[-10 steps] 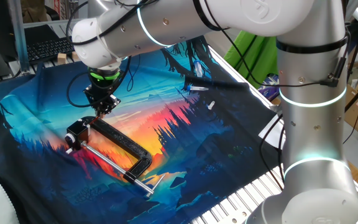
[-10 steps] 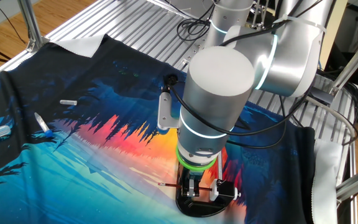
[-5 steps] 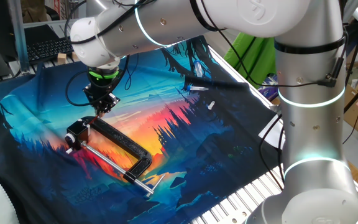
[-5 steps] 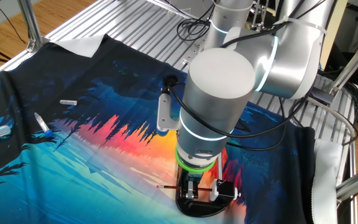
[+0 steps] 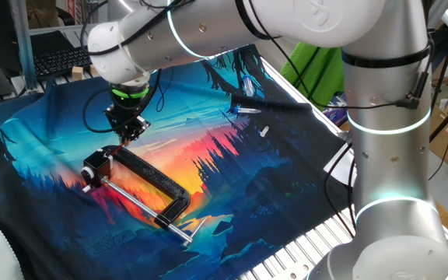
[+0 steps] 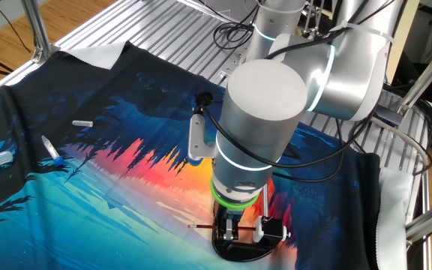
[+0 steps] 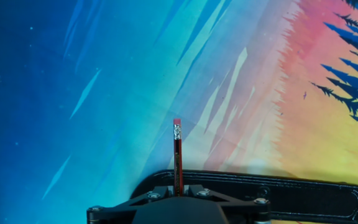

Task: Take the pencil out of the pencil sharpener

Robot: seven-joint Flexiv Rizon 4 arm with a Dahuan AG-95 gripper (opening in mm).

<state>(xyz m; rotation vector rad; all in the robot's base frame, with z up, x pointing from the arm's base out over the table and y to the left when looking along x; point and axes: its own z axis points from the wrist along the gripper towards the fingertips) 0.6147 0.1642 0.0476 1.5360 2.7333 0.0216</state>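
Note:
In the hand view the thin reddish-brown pencil (image 7: 177,152) stands straight up between my gripper (image 7: 177,190) jaws, its pink eraser end pointing away. The jaws are shut on its shaft. In the other fixed view the pencil (image 6: 200,224) sticks out to the left of the gripper (image 6: 229,225). The small black pencil sharpener (image 6: 273,229) with pale marks sits just right of the gripper. In one fixed view the gripper (image 5: 129,134) hangs just above the sharpener (image 5: 93,168) at the clamp's left end. The pencil's tip and its joint with the sharpener are hidden.
A large black C-shaped clamp (image 5: 150,183) with a long silver rod (image 5: 134,201) lies on the colourful cloth (image 5: 247,171) under the gripper; its frame (image 7: 278,190) crosses the bottom of the hand view. Small pale items (image 6: 82,122) and a pen (image 6: 49,148) lie far left.

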